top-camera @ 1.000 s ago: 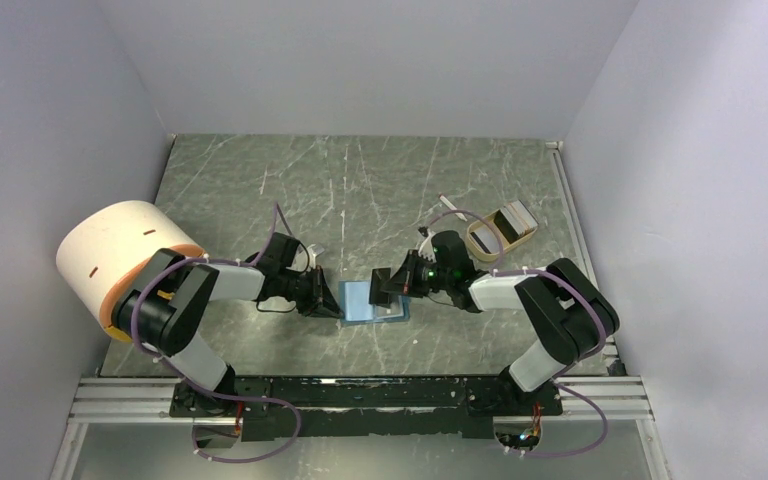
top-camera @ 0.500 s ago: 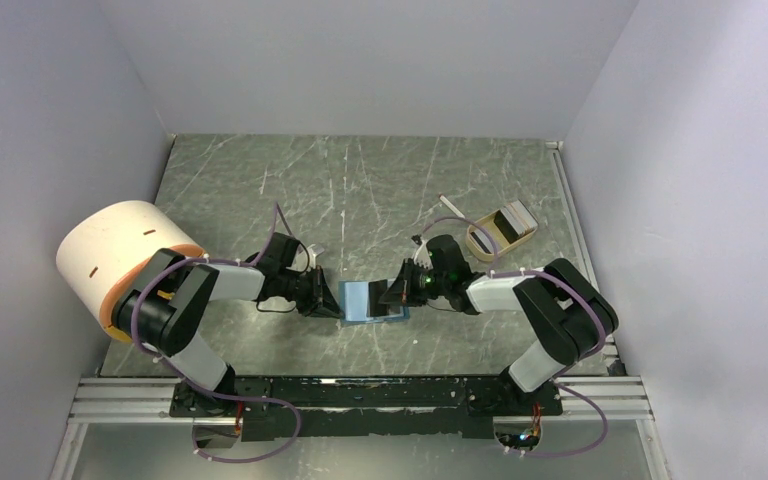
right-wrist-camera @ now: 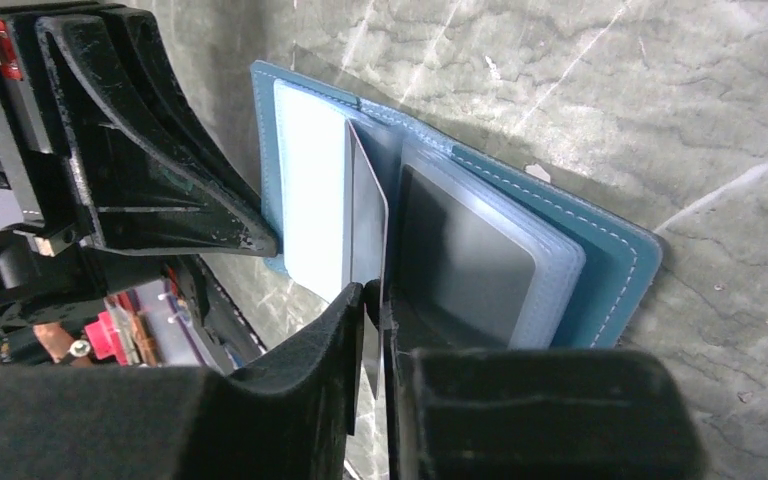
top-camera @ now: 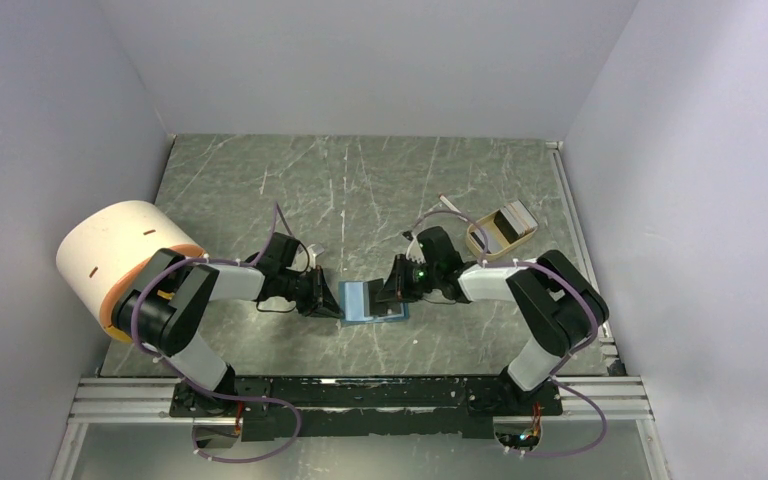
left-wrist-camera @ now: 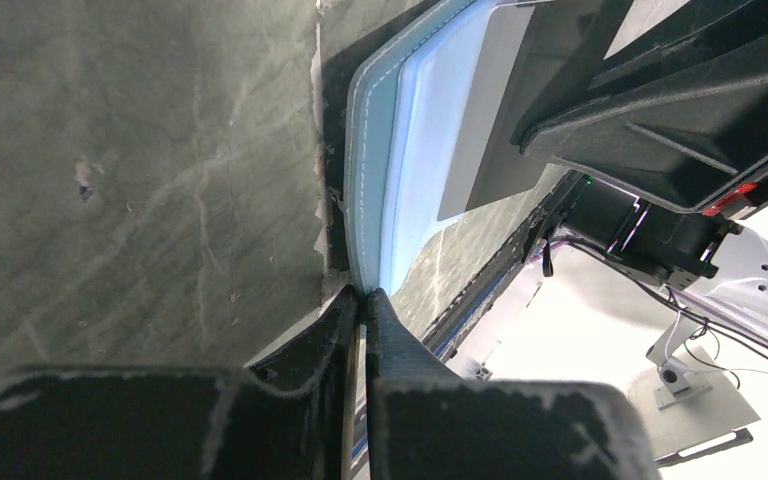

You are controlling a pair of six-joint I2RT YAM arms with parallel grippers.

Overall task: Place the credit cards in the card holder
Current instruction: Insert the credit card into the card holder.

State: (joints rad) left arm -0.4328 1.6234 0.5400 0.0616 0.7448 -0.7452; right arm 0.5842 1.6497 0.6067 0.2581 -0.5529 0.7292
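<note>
There is 1 counter (top-camera: 360, 180); 2 arms, the left arm (top-camera: 222, 285) and the right arm (top-camera: 495, 283); 2 end effectors, the left end effector (left-wrist-camera: 362, 300) and the right end effector (right-wrist-camera: 372, 295); 1 card holder (right-wrist-camera: 600, 260); several cards in sight, 1 pale card (right-wrist-camera: 365, 225) and 1 dark card (right-wrist-camera: 460, 255) at the holder, several dark and pale cards in the 1 tan tray (top-camera: 478, 246); 1 white stick (top-camera: 450, 205); 1 white cylinder (top-camera: 120, 250).

The right gripper (top-camera: 392, 287) covers part of the card holder's (top-camera: 356, 301) right half. The card's (right-wrist-camera: 365, 215) lower end is hidden behind the gripper's fingertips.
</note>
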